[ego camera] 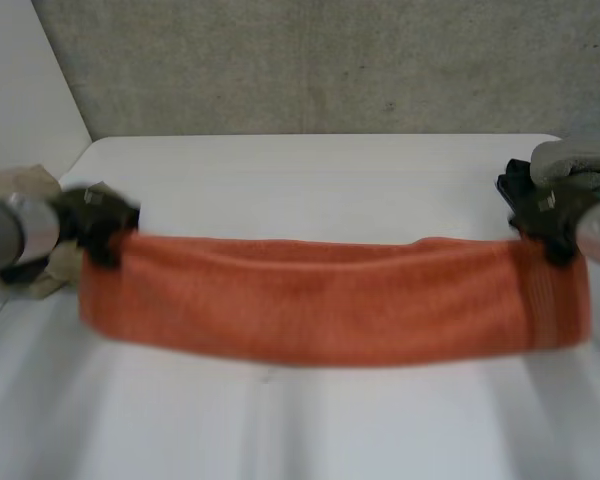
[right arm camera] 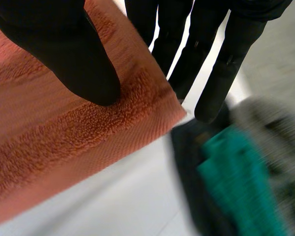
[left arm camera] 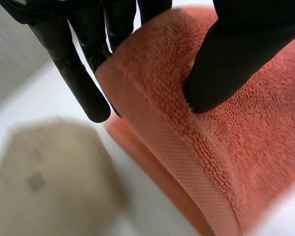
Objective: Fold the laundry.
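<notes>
Orange terry towel (ego camera: 330,300) hangs stretched between my hands over the white table (ego camera: 310,170), held wide, I judge, so its ends can meet squarely. My left hand (ego camera: 95,225) pinches one top corner and my right hand (ego camera: 540,212) pinches the other. A beige cloth (ego camera: 25,285) and a laundry pile (ego camera: 580,160) lie beyond.

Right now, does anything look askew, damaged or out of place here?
Nothing stands out. The orange towel is stretched roughly level between the left robot hand and the right robot hand, each pinching one end between thumb and fingers. A beige cloth lies beyond its left end, grey and teal laundry beyond its right.
</notes>
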Controlling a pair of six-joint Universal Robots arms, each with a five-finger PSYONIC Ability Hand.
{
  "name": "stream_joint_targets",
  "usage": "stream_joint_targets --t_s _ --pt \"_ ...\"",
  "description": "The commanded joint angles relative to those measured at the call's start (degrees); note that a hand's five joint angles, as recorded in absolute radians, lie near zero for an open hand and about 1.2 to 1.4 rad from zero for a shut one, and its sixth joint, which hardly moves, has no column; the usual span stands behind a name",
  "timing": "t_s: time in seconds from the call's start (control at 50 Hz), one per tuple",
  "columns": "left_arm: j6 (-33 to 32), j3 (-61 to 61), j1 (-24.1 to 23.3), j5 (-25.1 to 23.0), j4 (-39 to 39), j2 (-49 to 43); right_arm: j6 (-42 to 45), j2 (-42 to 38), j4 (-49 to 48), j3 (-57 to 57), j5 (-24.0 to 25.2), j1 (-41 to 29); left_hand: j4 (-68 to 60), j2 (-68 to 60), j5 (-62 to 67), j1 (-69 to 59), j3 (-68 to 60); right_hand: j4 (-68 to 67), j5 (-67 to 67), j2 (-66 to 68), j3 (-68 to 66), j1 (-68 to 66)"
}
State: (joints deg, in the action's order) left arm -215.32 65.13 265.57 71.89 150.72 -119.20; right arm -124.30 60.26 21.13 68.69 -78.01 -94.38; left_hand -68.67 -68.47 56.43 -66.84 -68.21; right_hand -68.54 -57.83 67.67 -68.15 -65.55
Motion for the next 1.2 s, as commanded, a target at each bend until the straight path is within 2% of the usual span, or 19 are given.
stream_joint_targets --t_s 0.02,0.06,0.08,0.16,0.2,0.3,0.42,0.7,0.8,0.86,0.9,0.98,1.0,1.06,1.08,1.12,1.14,1.16,1.2 --pt "12.9 -29.1 -5.2 5.8 7.2 -8.6 -15.1 -6.7 -17.0 -23.1 -5.6 -5.5 -11.3 -11.5 13.6 -13.2 -11.8 -11.5 -12.2 12.3 -11.8 -14.4" --pt "15.8 -35.4 -5.2 9.4 11.1 -8.9 -19.1 -6.6 -23.5 -26.1 -7.9 -5.5 -11.3 -11.5 13.6 -13.2 -11.8 -11.5 -12.2 12.3 -11.8 -14.4" --pt "18.7 -40.6 -4.9 13.2 16.4 -8.9 -23.4 -6.2 -30.3 -27.5 -10.1 -5.2 -11.3 -11.5 13.6 -13.2 -11.8 -11.5 -12.2 12.3 -11.8 -14.4" --pt "24.1 -45.9 -4.4 19.9 29.5 -8.9 -31.7 -3.0 -46.2 -26.2 -13.5 -4.1 -11.3 -11.5 13.6 -13.2 -11.8 -11.5 -12.2 12.3 -11.8 -14.4" --pt "25.1 -45.8 -4.4 19.5 32.2 -8.8 -32.5 -2.1 -48.9 -24.7 -13.2 -4.4 -11.3 -11.5 13.6 -13.2 -11.8 -11.5 -12.2 12.3 -11.8 -14.4" --pt "25.9 -44.7 -4.3 16.2 32.4 -9.7 -31.4 -1.6 -48.3 -21.8 -9.3 -5.5 -11.3 -11.5 13.6 -13.2 -11.8 -11.5 -12.2 12.3 -11.8 -14.4" --pt "26.6 -40.7 -3.5 16.4 33.1 -10.6 -30.9 -3.5 -45.0 -20.9 -8.2 -6.3 -11.3 -11.5 13.6 -13.2 -11.8 -11.5 -12.2 12.3 -11.8 -14.4" --pt "26.4 -16.2 -3.0 13.5 40.0 -12.3 -27.7 -12.4 -34.1 -14.6 -3.4 -7.6 -11.3 -11.5 13.6 -13.2 -11.8 -11.5 -12.2 12.3 -11.8 -14.4" --pt "23.5 -7.2 -3.2 12.3 38.9 -12.2 -24.4 -13.4 -30.3 -9.6 -3.3 -7.1 -11.3 -11.5 13.6 -13.2 -11.8 -11.5 -12.2 12.3 -11.8 -14.4" --pt "17.6 -1.3 -3.0 11.8 36.1 -11.1 -21.9 -12.0 -25.6 -5.4 -3.3 -6.4 -11.3 -11.5 13.6 -13.2 -11.8 -11.5 -12.2 12.3 -11.8 -14.4" --pt "14.6 1.7 -2.6 11.7 33.8 -9.3 -20.2 -10.7 -22.5 -3.2 -3.0 -5.7 -11.3 -11.5 13.6 -13.2 -11.8 -11.5 -12.2 12.3 -11.8 -14.4" --pt "8.8 11.8 -0.8 11.3 23.5 -2.6 -14.2 -4.3 -11.3 3.7 -2.8 -2.8 -11.3 -11.5 13.6 -13.2 -11.8 -11.5 -12.2 12.3 -11.8 -14.4" --pt "6.6 16.0 -0.1 11.2 18.3 0.7 -11.2 -1.4 -6.2 7.3 -2.5 -1.2 -11.3 -11.5 13.6 -13.2 -11.8 -11.5 -12.2 12.3 -11.8 -14.4" --pt "2.6 22.4 0.8 10.4 11.6 5.3 -4.7 2.7 0.4 13.0 -1.5 1.6 -11.3 -11.5 13.6 -13.2 -11.8 -11.5 -12.2 12.3 -11.8 -14.4" --pt "-0.8 26.3 1.5 9.2 8.0 7.6 0.8 5.0 4.0 17.1 -0.7 3.3 -11.3 -11.5 13.6 -13.2 -11.8 -11.5 -12.2 12.3 -11.8 -14.4" --pt "-4.5 30.1 2.3 7.6 5.2 9.5 6.8 7.1 6.6 20.9 0.2 5.3 -11.3 -11.5 13.6 -13.2 -11.8 -11.5 -12.2 12.3 -11.8 -14.4" --pt "-6.4 32.0 2.8 6.9 4.4 10.2 12.6 8.7 8.0 23.9 1.0 6.9 -11.3 -11.5 13.6 -13.2 -11.8 -11.5 -12.2 12.3 -11.8 -14.4" --pt "-10.0 35.0 4.2 5.3 3.3 11.4 15.2 9.3 8.0 24.8 1.6 7.6 -11.3 -11.5 13.6 -13.2 -11.8 -11.5 -12.2 12.3 -11.8 -14.4" --pt "-12.7 37.1 5.9 3.8 2.6 12.6 18.9 10.0 6.7 25.9 2.4 8.2 -11.3 -11.5 13.6 -13.2 -11.8 -11.5 -12.2 12.3 -11.8 -14.4"
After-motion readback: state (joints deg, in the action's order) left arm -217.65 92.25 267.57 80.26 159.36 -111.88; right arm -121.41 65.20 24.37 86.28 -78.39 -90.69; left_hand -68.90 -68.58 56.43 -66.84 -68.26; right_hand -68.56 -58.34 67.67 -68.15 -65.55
